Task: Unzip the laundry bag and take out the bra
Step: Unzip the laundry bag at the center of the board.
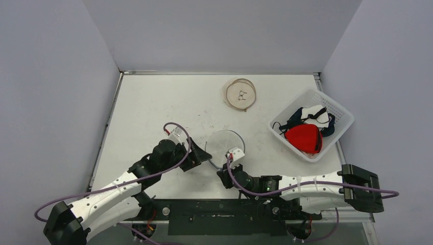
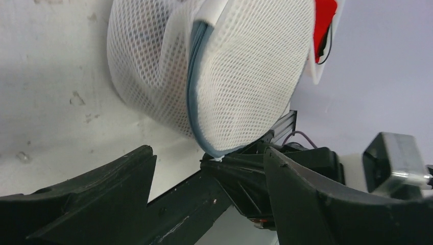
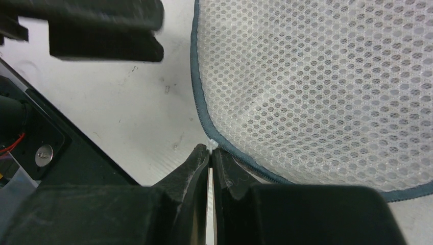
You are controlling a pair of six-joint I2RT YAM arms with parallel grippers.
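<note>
The round white mesh laundry bag (image 1: 225, 145) with a blue-grey zipper rim lies flat at the table's middle. It fills the right wrist view (image 3: 316, 87) and stands above my fingers in the left wrist view (image 2: 230, 66). My right gripper (image 3: 211, 153) is shut on the small white zipper pull (image 3: 212, 146) at the bag's near edge. My left gripper (image 1: 203, 156) is open at the bag's left edge and holds nothing, with its fingers (image 2: 76, 199) either side of the right gripper's tip. Any bra inside the bag is hidden by the mesh.
A white basket (image 1: 341, 113) at the right holds a red bra (image 1: 304, 138) and dark and white garments. A beige round mesh bag (image 1: 241, 94) lies at the back. Both arms crowd the near edge by the bag.
</note>
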